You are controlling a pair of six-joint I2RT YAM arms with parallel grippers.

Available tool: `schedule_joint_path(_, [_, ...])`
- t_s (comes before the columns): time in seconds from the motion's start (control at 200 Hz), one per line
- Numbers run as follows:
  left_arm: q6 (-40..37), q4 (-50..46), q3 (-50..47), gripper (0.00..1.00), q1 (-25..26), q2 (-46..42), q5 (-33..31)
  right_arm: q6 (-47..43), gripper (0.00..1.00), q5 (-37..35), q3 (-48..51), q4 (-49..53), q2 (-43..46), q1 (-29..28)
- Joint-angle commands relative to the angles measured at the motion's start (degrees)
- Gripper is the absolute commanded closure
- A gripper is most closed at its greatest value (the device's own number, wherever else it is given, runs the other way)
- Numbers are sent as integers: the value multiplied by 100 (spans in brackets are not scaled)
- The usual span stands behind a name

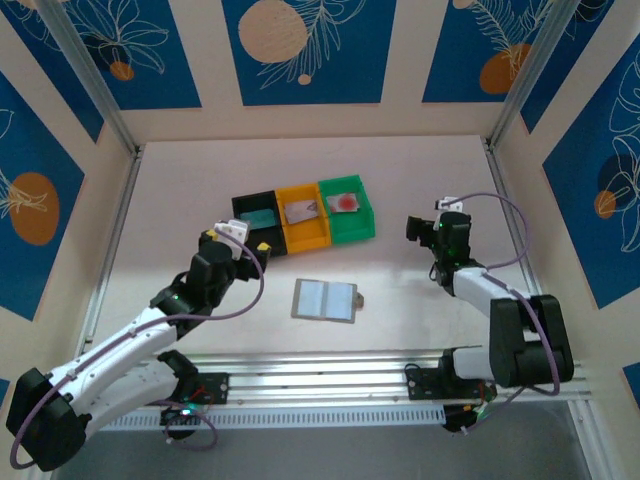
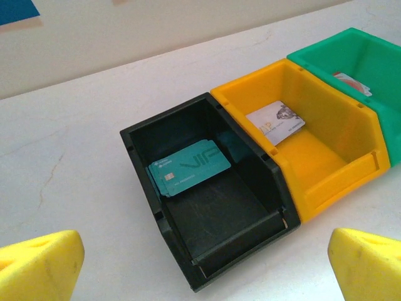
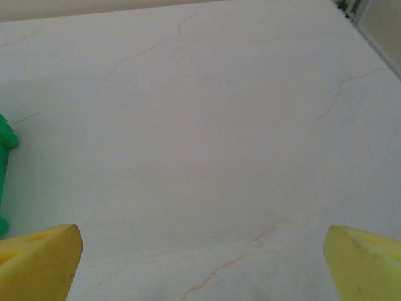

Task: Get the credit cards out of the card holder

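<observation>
The step now looks like a check that no card is hidden in the card holder [image 1: 325, 300]. No card can be made out in its pockets [image 1: 312, 297]. If one is found, the holder should be pinned flat with one gripper, and the card should be slid out by its edge.

The left gripper [image 2: 203, 269] and the right gripper [image 3: 203, 263] are wide open, and nothing is held.

The holder is spread open on the table [image 1: 200, 180]. In the top view it lies at 4 o'clock from the left gripper and 8 o'clock from the right, apart from both.

A teal card [image 2: 188, 168] is seen in the black bin [image 2: 164, 115], a pale card [image 2: 274, 122] in the orange bin [image 2: 338, 182], and a red-dot card [image 1: 345, 202] in the green bin [image 2: 329, 53].
</observation>
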State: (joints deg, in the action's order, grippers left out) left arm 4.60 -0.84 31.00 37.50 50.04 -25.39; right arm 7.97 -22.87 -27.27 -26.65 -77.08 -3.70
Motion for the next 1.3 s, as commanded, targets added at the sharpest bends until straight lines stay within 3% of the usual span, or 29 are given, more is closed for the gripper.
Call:
schedule_joint_path(0.0, [107, 161, -97, 0, -49, -51, -158, -22, 1, 235, 187, -1146, -330, 52])
schedule_joint_path(0.125, [103, 267, -181, 0, -50, -95, -121, 31, 1, 500, 316, -1760, -739, 149])
schedule_joint_path(0.26, [93, 330, -273, 0, -50, -117, -90, -75, 1, 1125, 178, -1522, -833, 276])
schedule_joint_path(0.35, [109, 383, -339, 0, -54, -135, -93, -230, 1, 1613, 413, -2205, -1065, 310])
schedule_joint_path(0.46, [98, 462, -464, 0, -58, -186, -154, -236, 1, 1725, 343, -1995, -1044, 343])
schedule_joint_path(0.685, [-353, 832, -1016, 0, -104, -635, -1166, -263, 1, 1675, 354, -2007, -1035, 314])
schedule_joint_path(0.9, [290, 380, -1057, 0, -836, -692, -1444, -261, 1, 1673, 360, -1995, -1020, 309])
schedule_joint_path(1.295, [328, 1780, -1079, 0, -2273, 637, -1213, -258, 1, 1697, 356, -1993, -1020, 326])
